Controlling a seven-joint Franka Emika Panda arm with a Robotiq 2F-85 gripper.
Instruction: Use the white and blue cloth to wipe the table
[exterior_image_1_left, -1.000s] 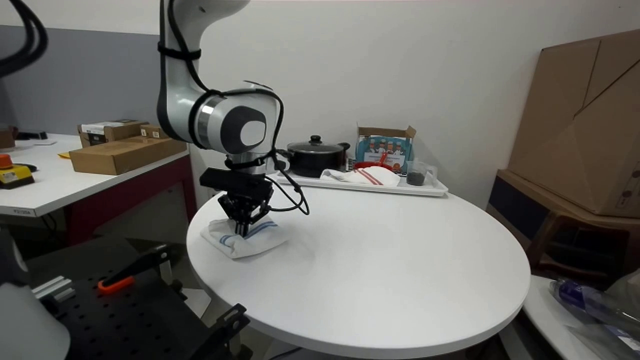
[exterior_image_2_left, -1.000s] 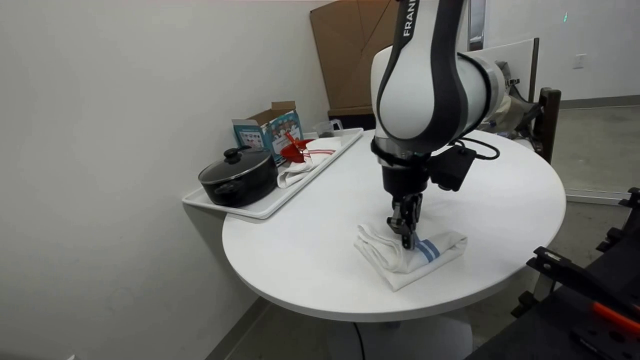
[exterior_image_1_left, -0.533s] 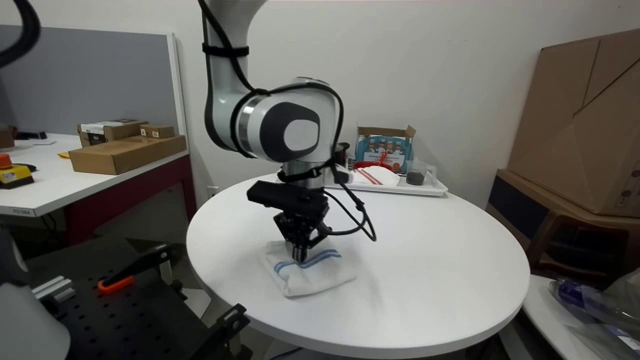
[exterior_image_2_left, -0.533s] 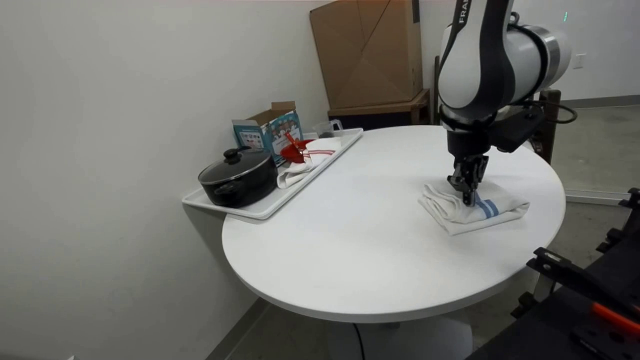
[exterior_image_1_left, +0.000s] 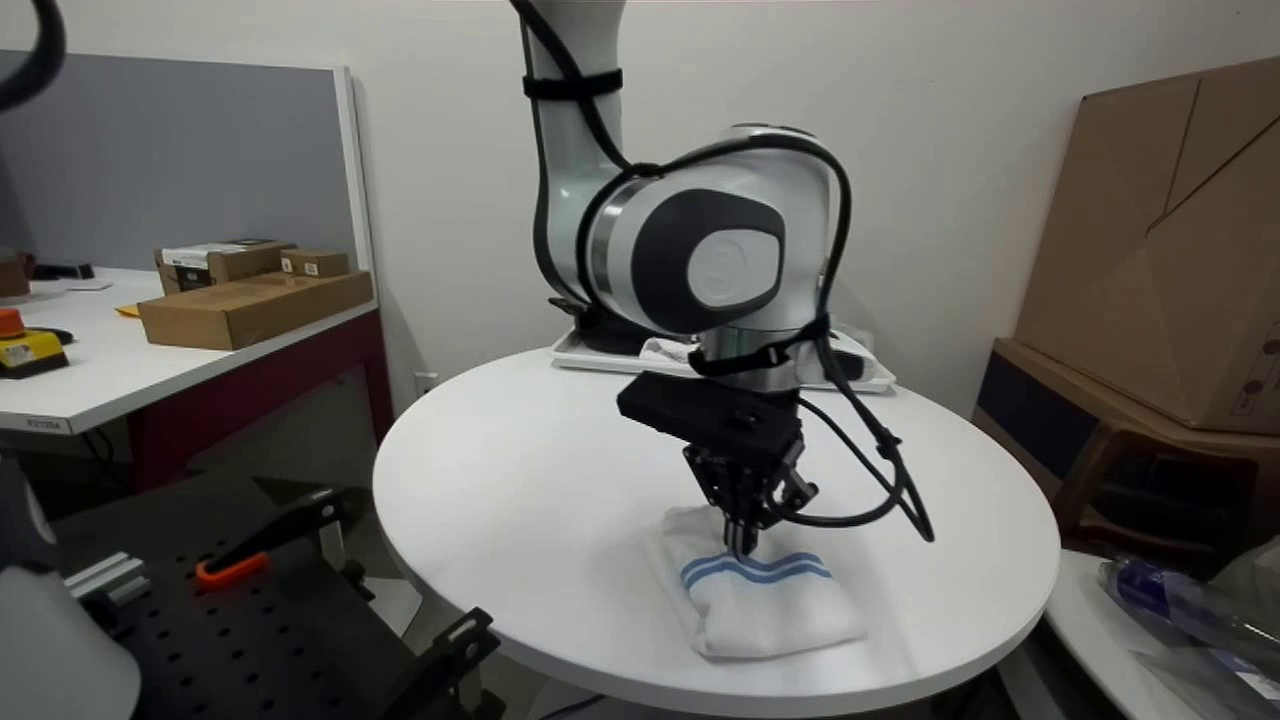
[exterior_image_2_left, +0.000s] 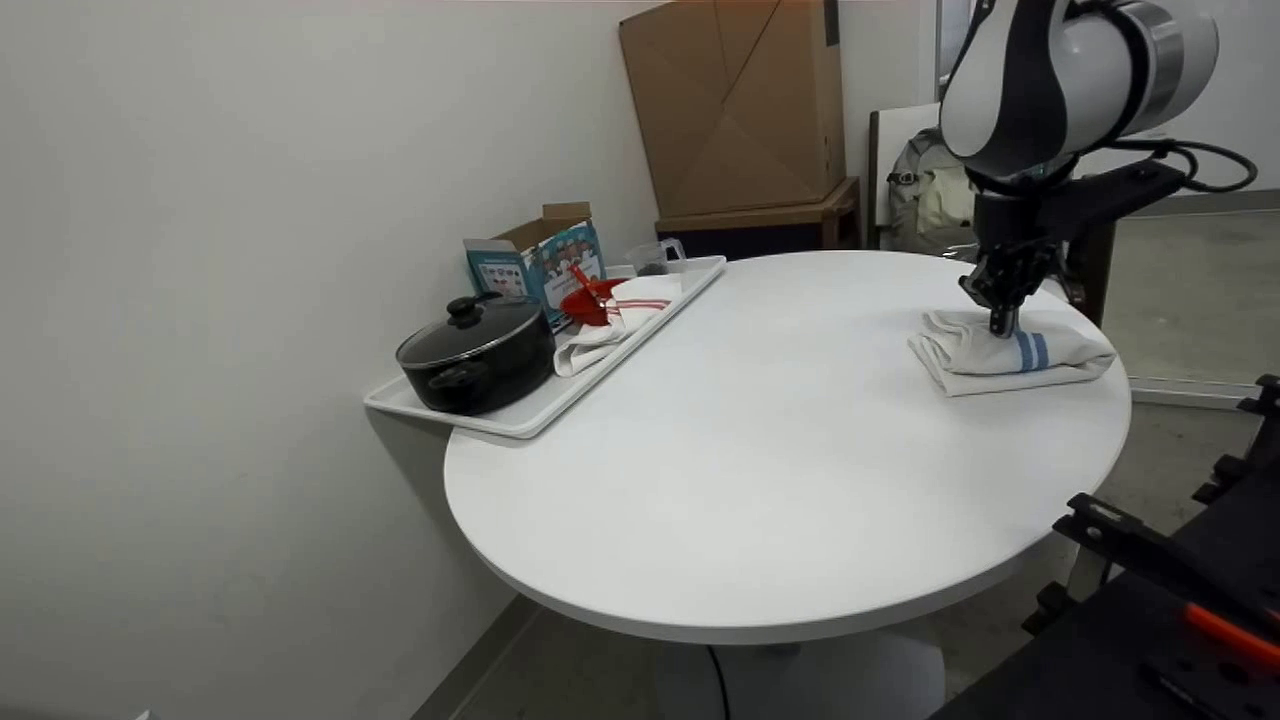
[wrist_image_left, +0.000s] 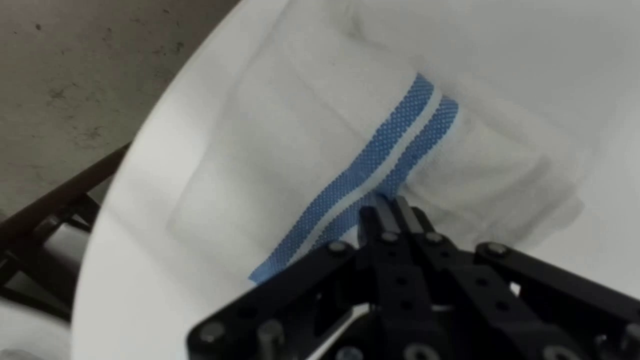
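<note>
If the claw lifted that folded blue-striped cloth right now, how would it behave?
The blue-striped cloth would probably hang floppy: its stripes bend near the claw. Its folds look loosely stacked, so they might fall open. Thin-looking layers suggest it's light.

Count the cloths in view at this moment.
2: the white and blue cloth under the gripper on the round table, and the red-striped cloth lying on the white tray. Others could be hidden.

The gripper (wrist_image_left: 395, 206) points downward (fingers (wrist_image_left: 385, 220) close together) beneath the bent arm (exterior_image_1_left: 705, 235).
</note>
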